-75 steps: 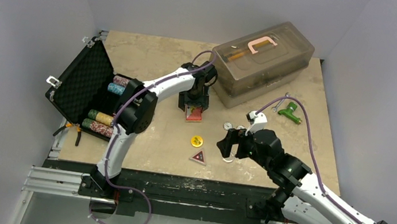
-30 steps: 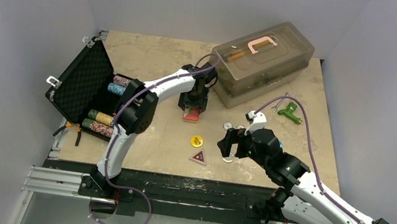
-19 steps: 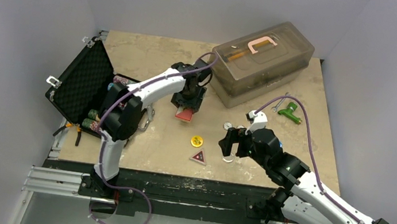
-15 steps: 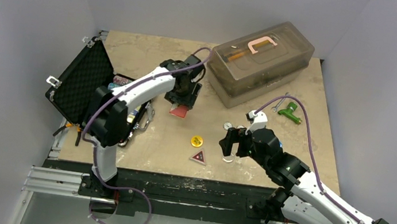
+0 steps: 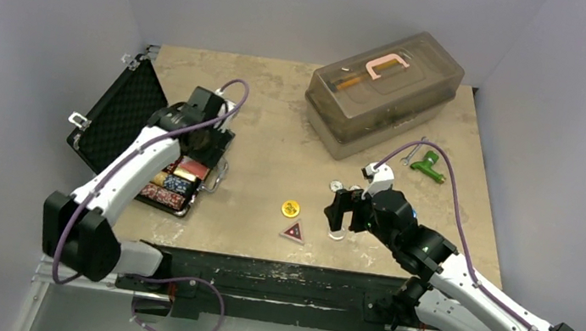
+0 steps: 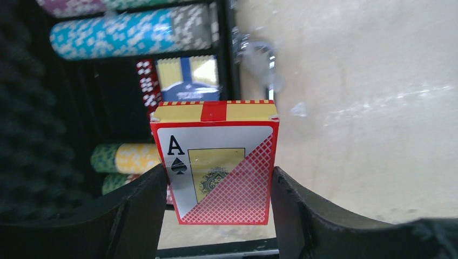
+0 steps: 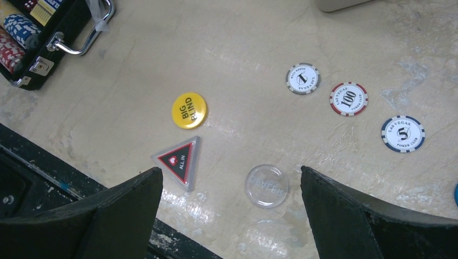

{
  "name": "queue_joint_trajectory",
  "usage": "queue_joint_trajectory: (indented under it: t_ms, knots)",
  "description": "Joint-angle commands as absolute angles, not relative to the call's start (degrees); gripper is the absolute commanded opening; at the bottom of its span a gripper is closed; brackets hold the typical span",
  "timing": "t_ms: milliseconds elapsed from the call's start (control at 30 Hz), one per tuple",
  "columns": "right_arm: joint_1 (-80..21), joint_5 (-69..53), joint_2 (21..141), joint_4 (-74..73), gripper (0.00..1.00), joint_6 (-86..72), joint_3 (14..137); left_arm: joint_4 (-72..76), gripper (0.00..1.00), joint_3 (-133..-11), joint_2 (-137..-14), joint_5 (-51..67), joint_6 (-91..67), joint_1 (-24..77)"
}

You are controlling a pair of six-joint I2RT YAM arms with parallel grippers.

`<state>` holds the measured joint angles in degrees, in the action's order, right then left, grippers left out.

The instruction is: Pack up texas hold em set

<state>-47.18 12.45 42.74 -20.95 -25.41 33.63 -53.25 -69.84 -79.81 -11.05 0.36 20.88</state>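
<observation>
Texas hold em set: split up. Briefcase (image 5: 121,113) sits open at the desk's left edge, and the loose pieces lie near the front centre.
Room: plain grey walls (image 5: 311,5) on three sides.
Desk (image 5: 265,93): mottled beige top, scuffed, with glare patches. A black rail (image 5: 258,272) runs along the near edge.
Tub (image 5: 385,92): translucent grey, back right, with a pink handle on its lid.
Briefcase detail: foam lid tilted back to the left. Chip rows (image 6: 124,35) fill the tray, a blue deck (image 6: 186,73) lies between them, and the metal handle (image 7: 81,40) faces the desk centre.
Left pincer (image 6: 217,178): clamped on the red card box (image 6: 215,156), held over the case's front edge.
Right pincer (image 7: 231,171): jaws wide apart, holding nothing, above the clear dealer disc (image 7: 265,185).
Tool (image 5: 426,168): green handle, right side, in front of the tub.
Triangular token (image 7: 178,160): "ALL IN", just left of the clear disc.
Yellow disc (image 7: 189,110): "BIG BLIND", behind the token.
Loose chips: grey (image 7: 302,79), red 100 (image 7: 348,99) and blue 5 (image 7: 403,134), lying flat and apart.
</observation>
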Motion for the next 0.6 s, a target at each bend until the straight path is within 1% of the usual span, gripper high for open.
queue_joint_trajectory:
  t_ms: [0, 33, 100, 167, 267, 367, 433, 567]
  knots:
    - [-47.02, 11.39, 42.08, -17.82, 0.97, -24.28, 33.58, -45.86, 0.00, -62.32, -70.41, -15.02, 11.27, 14.70]
    - [-47.02, 11.00, 41.99, -17.37, 0.97, -24.28, 33.07, -41.78, 0.00, -60.92, -69.34, -16.03, 14.46, 12.27]
    - [-47.07, 10.21, 41.92, -16.78, 0.97, -24.22, 32.60, -40.16, 0.00, -60.22, -68.94, -15.04, 15.74, 7.97]
    - [-47.02, 9.42, 41.72, -16.42, 0.97, -24.10, 32.24, -39.41, 0.00, -60.90, -69.74, -15.74, 17.70, 5.45]
    - [-47.05, 8.66, 41.20, -15.72, 0.97, -23.95, 31.57, -34.44, 0.00, -60.18, -72.20, -17.45, 22.36, 2.48]
    - [-47.02, 8.55, 40.72, -15.31, 0.97, -23.82, 31.23, -32.53, 0.00, -61.51, -76.29, -13.86, 23.49, -1.95]
    - [-47.09, 8.57, 40.60, -15.16, 0.97, -23.80, 31.18, -31.69, 0.00, -62.20, -78.89, -12.05, 23.89, -3.82]
    - [-47.19, 8.50, 40.72, -15.06, 0.97, -23.66, 31.06, -30.54, 0.00, -62.45, -82.76, -12.33, 26.71, -5.09]
